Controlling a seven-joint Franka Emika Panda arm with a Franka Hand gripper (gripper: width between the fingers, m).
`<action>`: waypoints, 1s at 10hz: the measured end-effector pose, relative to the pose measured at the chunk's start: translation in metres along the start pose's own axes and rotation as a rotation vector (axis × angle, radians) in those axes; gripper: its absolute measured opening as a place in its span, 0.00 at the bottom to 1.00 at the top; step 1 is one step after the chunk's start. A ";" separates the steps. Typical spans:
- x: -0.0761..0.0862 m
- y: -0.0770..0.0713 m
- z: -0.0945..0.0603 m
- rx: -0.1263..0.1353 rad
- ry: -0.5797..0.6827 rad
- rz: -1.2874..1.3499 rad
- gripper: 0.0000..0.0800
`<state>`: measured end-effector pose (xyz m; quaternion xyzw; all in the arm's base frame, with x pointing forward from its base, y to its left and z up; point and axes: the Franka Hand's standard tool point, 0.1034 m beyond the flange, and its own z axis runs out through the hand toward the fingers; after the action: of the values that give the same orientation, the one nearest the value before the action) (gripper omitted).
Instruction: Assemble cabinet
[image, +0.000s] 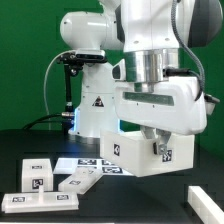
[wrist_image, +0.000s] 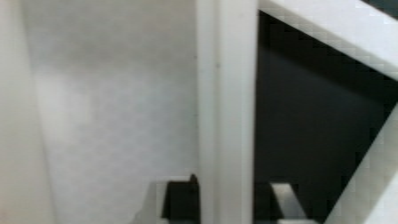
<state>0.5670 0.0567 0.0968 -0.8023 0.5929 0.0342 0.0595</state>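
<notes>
The cabinet box (image: 150, 157), white with black-and-white tags on its front, is held above the dark table at the centre right of the exterior view. My gripper (image: 151, 136) reaches down into its open top. In the wrist view a thin white wall of the cabinet box (wrist_image: 222, 90) runs between my two fingers, one dark finger (wrist_image: 180, 200) on one side and one (wrist_image: 285, 203) on the other. The gripper (wrist_image: 231, 198) looks shut on this wall. Flat white cabinet panels with tags (image: 38, 172) (image: 76, 181) (image: 40, 203) lie loose at the exterior view's lower left.
The marker board (image: 92, 163) lies flat on the table behind the panels. The arm's white base (image: 93, 100) stands behind it. Another white piece (image: 205, 197) lies at the exterior view's lower right corner.
</notes>
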 end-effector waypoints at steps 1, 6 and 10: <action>0.017 -0.021 -0.002 0.011 -0.001 0.109 0.11; 0.033 -0.044 0.005 0.048 0.020 0.233 0.11; 0.056 -0.075 0.015 0.014 0.001 0.273 0.11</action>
<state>0.6555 0.0270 0.0792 -0.7138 0.6968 0.0375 0.0597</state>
